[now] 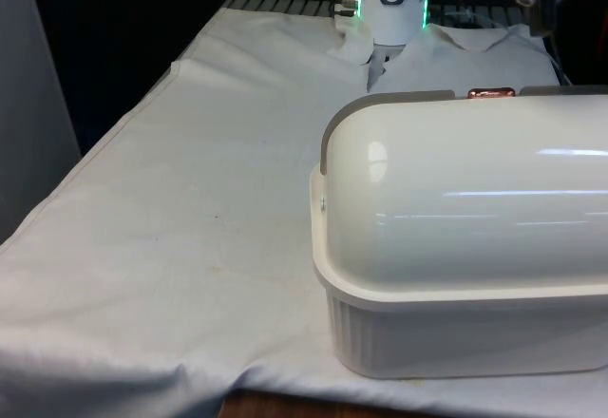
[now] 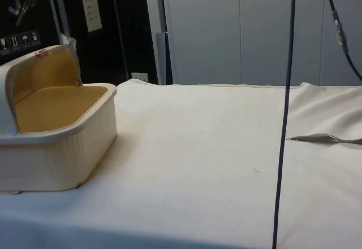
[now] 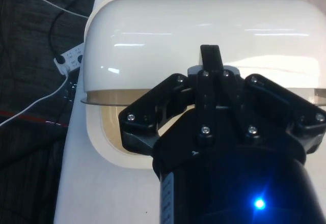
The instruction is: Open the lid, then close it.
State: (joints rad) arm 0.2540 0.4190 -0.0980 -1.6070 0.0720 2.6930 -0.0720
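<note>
The lid [image 1: 456, 199] is what we're watching, a glossy cream roll-top dome on the bread box [image 2: 56, 147], and right now it sits rolled back: from the side view we see straight into the tan interior, the lid arched up over the back half with its copper-coloured handle [image 2: 41, 52] at the top edge. The box stands on the white-clothed worktop [image 2: 215, 147], at the front view's right and near the front edge, its back turned to that camera. We judge the lid to be light, stiff plastic, smooth and slippery on its curved shell, so pressing on the dome itself would likely skid; the small handle [image 1: 491, 93] on the lip is the place to take hold, or else we hook the front rim just beside it. It should ride on side pivots, so we expect it to want an arcing pull, not a straight one, and the whole box looks light enough to slide on the cloth if we shove too hard. From the wrist view the gripper [image 3: 210, 63] hovers above the box, pointing down at the lid's edge where the opening begins. The jaws look drawn close together, with one dark finger [image 3: 210, 61] standing out against the white shell, and we can't tell whether they have hold of the handle. With the opening looking done, closing comes next, we'd say.
</note>
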